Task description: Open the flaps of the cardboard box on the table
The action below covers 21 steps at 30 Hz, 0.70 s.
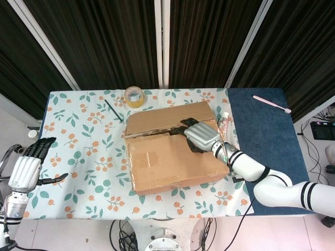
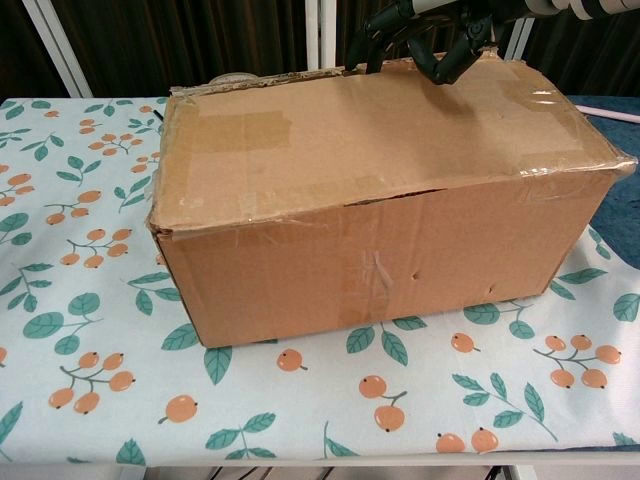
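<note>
The brown cardboard box (image 1: 170, 151) lies mid-table with both long top flaps down; it fills most of the chest view (image 2: 380, 190). My right hand (image 1: 199, 136) rests on top of it at the seam between the flaps. Its dark fingers (image 1: 184, 124) reach over the seam, and its thumb lies on the near flap. From the chest camera the right hand (image 2: 430, 35) shows at the far edge of the near flap, fingers spread and curled down behind that edge. The near flap still lies flat. My left hand (image 1: 26, 166) hangs open beyond the table's left edge, away from the box.
A roll of yellow tape (image 1: 135, 97) and a black pen (image 1: 113, 110) lie behind the box on the floral cloth (image 1: 84, 157). A blue mat (image 1: 267, 141) covers the right end, with a pink stick (image 1: 272, 104) on it. A small white bottle (image 1: 225, 116) stands by the box's right corner.
</note>
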Each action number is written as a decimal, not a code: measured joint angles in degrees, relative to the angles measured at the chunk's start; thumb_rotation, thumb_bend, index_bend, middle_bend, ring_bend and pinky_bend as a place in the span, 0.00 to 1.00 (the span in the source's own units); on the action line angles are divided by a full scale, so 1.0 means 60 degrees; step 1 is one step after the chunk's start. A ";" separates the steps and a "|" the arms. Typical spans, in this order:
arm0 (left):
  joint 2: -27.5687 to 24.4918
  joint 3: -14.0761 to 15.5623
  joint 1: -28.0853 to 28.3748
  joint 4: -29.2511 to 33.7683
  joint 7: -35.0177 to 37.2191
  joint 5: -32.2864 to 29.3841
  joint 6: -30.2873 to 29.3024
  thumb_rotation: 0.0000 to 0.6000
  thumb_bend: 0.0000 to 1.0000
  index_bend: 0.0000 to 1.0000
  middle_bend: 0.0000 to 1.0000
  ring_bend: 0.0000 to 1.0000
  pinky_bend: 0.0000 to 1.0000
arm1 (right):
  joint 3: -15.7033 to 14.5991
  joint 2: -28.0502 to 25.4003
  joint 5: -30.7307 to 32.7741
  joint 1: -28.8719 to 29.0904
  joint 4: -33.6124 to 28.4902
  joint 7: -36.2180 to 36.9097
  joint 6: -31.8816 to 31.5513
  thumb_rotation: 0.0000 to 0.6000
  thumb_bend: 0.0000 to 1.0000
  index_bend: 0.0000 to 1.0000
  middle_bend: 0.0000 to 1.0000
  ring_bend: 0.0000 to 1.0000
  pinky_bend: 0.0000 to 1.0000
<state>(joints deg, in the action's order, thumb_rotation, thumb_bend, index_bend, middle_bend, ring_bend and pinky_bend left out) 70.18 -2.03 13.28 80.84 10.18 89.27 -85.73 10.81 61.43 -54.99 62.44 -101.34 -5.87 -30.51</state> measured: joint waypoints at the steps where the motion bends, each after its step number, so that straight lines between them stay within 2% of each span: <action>1: 0.0004 -0.0004 -0.0006 -0.0013 0.0030 0.0000 0.0001 0.66 0.00 0.09 0.12 0.10 0.20 | 0.0001 -0.0008 0.0002 0.0000 -0.0024 0.0039 -0.0004 1.00 0.90 0.18 0.23 0.00 0.00; 9: 0.0035 -0.0012 -0.0049 -0.0121 0.0157 0.0030 0.0036 0.66 0.00 0.09 0.12 0.10 0.20 | 0.0056 -0.0260 -0.0120 -0.0124 -0.0296 0.0354 -0.0144 1.00 0.90 0.31 0.36 0.00 0.00; 17: 0.0052 -0.0047 -0.0036 -0.0105 0.0201 0.0044 0.0103 0.66 0.00 0.09 0.12 0.10 0.20 | 0.0361 -0.0738 -0.0452 -0.0443 -0.0688 0.1213 -0.0178 1.00 0.90 0.32 0.40 0.00 0.00; 21: 0.0030 -0.0053 -0.0026 -0.0026 0.0168 0.0058 0.0140 0.67 0.00 0.09 0.12 0.10 0.20 | 0.0609 -0.1081 -0.0792 -0.0690 -0.0968 0.1933 -0.0096 1.00 0.90 0.29 0.41 0.00 0.00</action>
<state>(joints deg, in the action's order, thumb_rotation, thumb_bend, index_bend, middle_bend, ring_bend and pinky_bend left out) 70.36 -2.35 13.12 80.69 11.19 89.62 -84.89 14.46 54.95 -59.74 58.30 -107.14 5.73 -31.08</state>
